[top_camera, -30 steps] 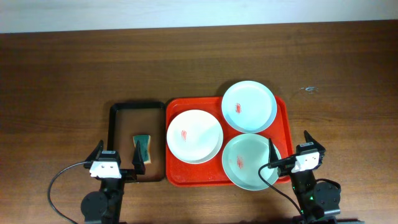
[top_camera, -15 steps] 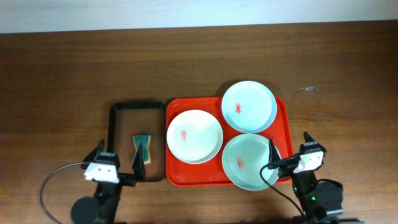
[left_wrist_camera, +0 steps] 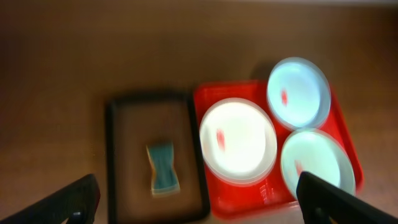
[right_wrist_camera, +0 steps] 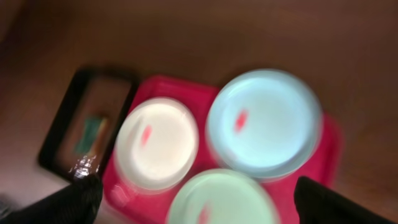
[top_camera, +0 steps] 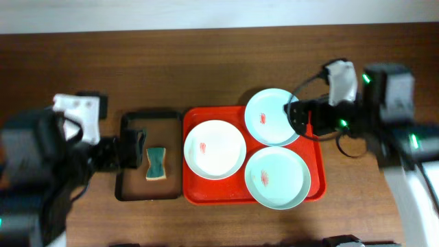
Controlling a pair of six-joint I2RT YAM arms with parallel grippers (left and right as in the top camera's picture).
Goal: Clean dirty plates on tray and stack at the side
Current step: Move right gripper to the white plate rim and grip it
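The red tray (top_camera: 212, 193) holds three plates, each with a small red smear. The white plate (top_camera: 214, 149) is at the left, the pale blue plate (top_camera: 274, 117) at the back and the pale green plate (top_camera: 277, 177) at the front right. My left gripper (top_camera: 134, 149) is open and empty, high over the left side of the black tray. My right gripper (top_camera: 302, 115) is open and empty, high over the blue plate's right edge. The blurred left wrist view shows the white plate (left_wrist_camera: 237, 140), blue plate (left_wrist_camera: 298, 93) and green plate (left_wrist_camera: 317, 163). The right wrist view shows them too (right_wrist_camera: 157, 143), (right_wrist_camera: 264, 122), (right_wrist_camera: 221, 199).
A narrow black tray (top_camera: 152, 115) lies just left of the red tray, with a green and yellow sponge (top_camera: 157, 163) in it. The sponge also shows in the left wrist view (left_wrist_camera: 163, 168). Bare wooden table (top_camera: 206, 68) lies behind and to both sides.
Both arms have risen from the table's front edge. The left arm now stands over the black tray, the right over the red tray's back right. The plates have not moved.
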